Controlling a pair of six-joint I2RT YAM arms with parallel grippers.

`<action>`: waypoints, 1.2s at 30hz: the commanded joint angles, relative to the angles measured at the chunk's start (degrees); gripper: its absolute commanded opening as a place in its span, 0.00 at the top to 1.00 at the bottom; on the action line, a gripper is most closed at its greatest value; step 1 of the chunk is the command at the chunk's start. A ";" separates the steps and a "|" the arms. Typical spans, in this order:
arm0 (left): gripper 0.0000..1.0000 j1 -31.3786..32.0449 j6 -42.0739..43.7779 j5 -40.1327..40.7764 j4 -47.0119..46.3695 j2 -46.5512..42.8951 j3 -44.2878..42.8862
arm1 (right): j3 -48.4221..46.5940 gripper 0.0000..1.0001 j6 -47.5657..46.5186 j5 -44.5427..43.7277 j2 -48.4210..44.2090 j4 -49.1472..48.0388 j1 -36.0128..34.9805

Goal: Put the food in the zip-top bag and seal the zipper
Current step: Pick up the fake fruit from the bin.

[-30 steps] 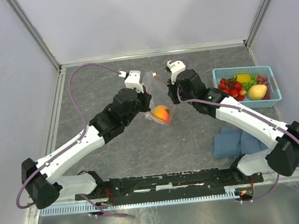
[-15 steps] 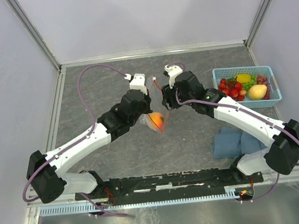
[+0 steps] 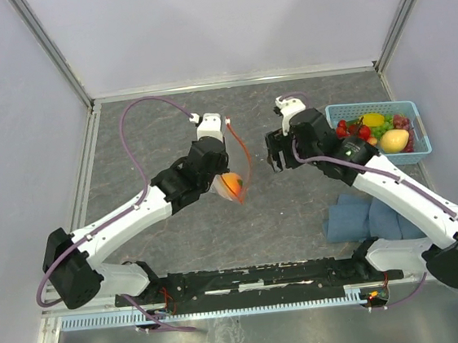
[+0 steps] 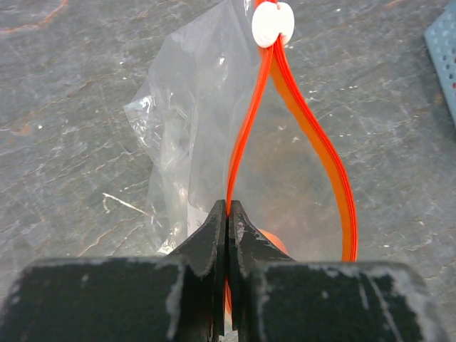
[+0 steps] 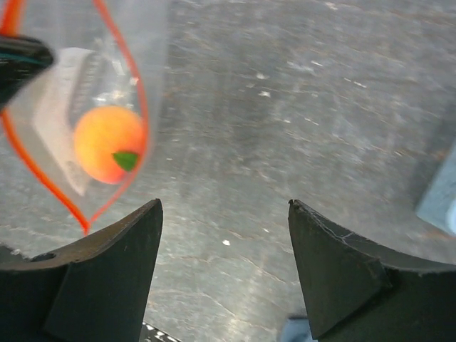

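Zip-top bag [image 3: 231,179] filling is judged to be at an early stage, with the sealing not yet begun. Nearest the arm bases, on the right, folded blue cloths [image 3: 365,216] are seen on the table; no part in the task is shown for them.

At mid-table the bag is held up over the middle of the table by the left gripper [image 4: 228,214], whose jaws are pressed together on one side of the zipper [image 4: 313,149]. One fruit only, the peach [image 5: 108,142], is seen inside, low in the pouch. Whether the bag's bottom touches the table cannot be told.

The zipper is unsealed and is spread into a narrow loop. Its long axis is laid roughly near to far, with the white slider [image 4: 272,23] at the far end. The mouth is judged to be turned upward and toward the right arm, since the peach is seen straight through it from the right wrist view.

The right gripper [image 5: 224,205] is found just to the right of the bag, apart from it, with its jaws spread wide and nothing between them.

Farthest, at the right, the basket [image 3: 334,115] is seen with the strawberries [image 3: 355,135], lemon [image 3: 374,120], mango [image 3: 394,140] and grapes [image 3: 382,131] in it. These are left to be moved, after which the zipper is to be closed.
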State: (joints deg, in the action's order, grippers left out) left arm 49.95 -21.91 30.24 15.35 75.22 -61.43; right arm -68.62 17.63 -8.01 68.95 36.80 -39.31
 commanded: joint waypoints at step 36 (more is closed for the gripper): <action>0.97 -0.30 0.65 6.36 1.81 0.73 0.17 | -5.82 0.10 9.82 -8.30 19.51 -6.88 55.87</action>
State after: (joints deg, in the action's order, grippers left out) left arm 49.84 -21.87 35.88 17.72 76.60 -61.43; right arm -73.32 24.03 -14.22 86.59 35.59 13.34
